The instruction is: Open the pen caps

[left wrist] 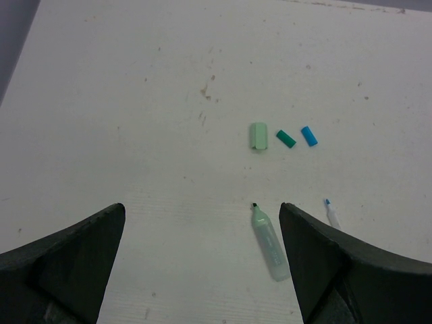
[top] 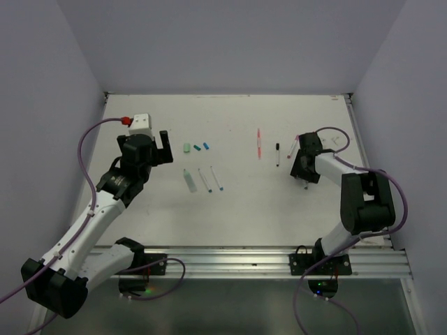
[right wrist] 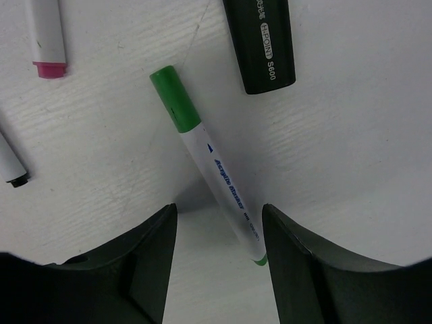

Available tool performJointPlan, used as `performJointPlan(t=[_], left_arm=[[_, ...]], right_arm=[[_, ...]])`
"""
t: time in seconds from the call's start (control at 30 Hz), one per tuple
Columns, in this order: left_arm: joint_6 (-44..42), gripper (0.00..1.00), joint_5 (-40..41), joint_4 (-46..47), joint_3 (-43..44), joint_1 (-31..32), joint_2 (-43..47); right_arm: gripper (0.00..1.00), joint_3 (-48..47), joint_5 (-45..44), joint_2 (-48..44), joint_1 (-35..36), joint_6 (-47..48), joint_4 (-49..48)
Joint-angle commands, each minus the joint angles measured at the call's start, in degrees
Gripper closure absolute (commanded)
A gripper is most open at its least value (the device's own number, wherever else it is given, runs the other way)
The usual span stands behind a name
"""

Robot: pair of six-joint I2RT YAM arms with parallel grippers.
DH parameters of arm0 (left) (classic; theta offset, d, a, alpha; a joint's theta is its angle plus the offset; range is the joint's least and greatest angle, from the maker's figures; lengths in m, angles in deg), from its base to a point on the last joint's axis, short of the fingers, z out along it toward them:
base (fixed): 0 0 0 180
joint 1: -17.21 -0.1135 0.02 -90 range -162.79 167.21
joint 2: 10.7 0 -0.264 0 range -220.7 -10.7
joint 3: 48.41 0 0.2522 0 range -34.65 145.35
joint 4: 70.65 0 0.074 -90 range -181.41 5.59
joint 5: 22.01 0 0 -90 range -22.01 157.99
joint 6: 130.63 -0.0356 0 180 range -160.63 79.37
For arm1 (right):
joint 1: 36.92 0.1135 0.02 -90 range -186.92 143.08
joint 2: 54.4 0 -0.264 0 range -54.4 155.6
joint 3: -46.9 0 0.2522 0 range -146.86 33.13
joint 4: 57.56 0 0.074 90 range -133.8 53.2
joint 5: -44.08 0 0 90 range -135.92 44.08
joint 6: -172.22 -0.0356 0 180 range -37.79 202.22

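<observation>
1. The white table (top: 237, 223) carries everything I see; its surface is scuffed and speckled.
2. On my left a pale green highlighter body (left wrist: 271, 244) lies flat, its dark tip bare and pointing away from me.
3. Just beside it lies a thin white pen with a blue tip (left wrist: 331, 213), only partly in view.
4. On my right a white barrel with blue lettering (right wrist: 226, 179) lies slanted.
5. Near it, apart, is a black highlighter body (right wrist: 260, 40) printed "H-POINT S600".
6. Further left lie a magenta-banded white barrel (right wrist: 46, 30) and a black-tipped white barrel (right wrist: 10, 162).
7. A metal rail (top: 237, 259) runs along the table's near edge.
</observation>
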Motion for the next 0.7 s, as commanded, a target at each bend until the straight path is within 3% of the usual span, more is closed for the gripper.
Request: performJointPlan(t=[0.0, 0.2, 0.63, 0.67], left_arm=[[-1.0, 0.0, 0.6, 0.4, -0.4, -0.5, 0.3], [-1.1, 0.0, 0.5, 0.4, -0.5, -0.5, -0.1], [-1.4, 0.0, -4.5, 1.4, -1.1, -0.5, 0.2], [-1.2, 0.0, -5.7, 1.5, -1.1, -0.5, 0.2]], right_arm=[[0.44, 0.5, 2.5, 0.5, -0.5, -0.3, -1.5], [0.5, 0.4, 5.6, 2.2, -0.5, 0.1, -1.3], [1.0, 5.7, 10.3, -3.7, 1.1, 0.7, -2.3], [1.0, 6.1, 11.4, -5.2, 1.7, 0.9, -2.3]])
